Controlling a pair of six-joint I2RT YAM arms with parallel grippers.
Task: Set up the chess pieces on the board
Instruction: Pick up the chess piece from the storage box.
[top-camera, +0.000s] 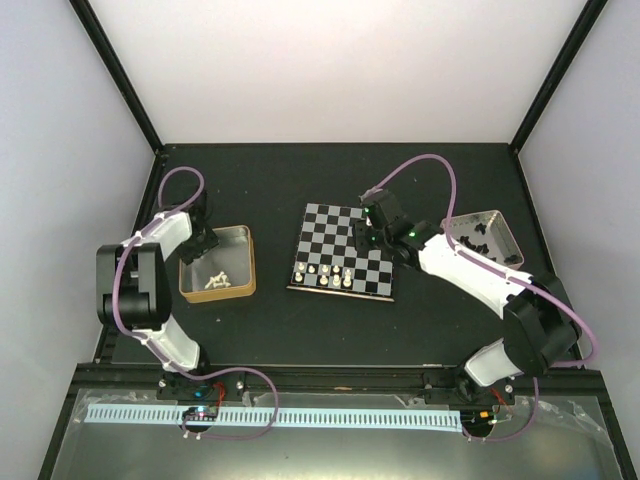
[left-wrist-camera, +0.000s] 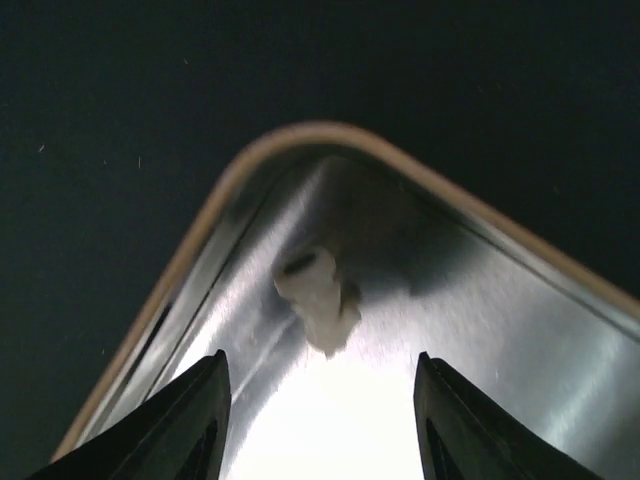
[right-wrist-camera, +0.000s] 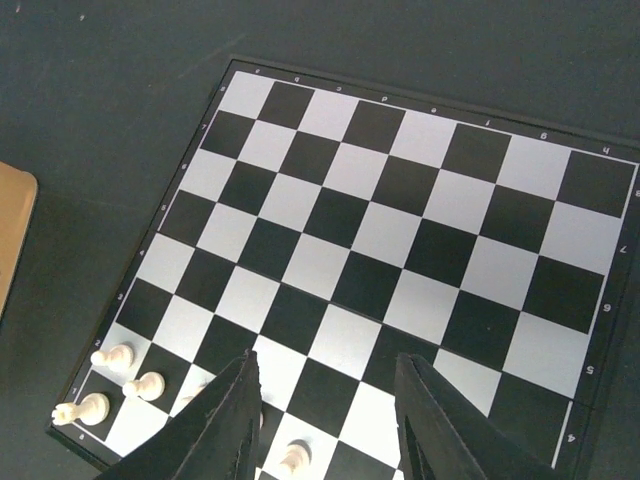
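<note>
Well, right hand (right-wrist-camera: 324, 360) open, above board (right-wrist-camera: 400, 200)

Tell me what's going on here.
Chess setup is under way. The left claw hangs open over the gold tin, above a white piece in its corner. The right claw hovers open above the board, where a few white pieces stand along the near edge. Black pieces sit in the silver tin.

Overhead camera and close right-wrist camera both see the board (top-camera: 335, 226).
</note>
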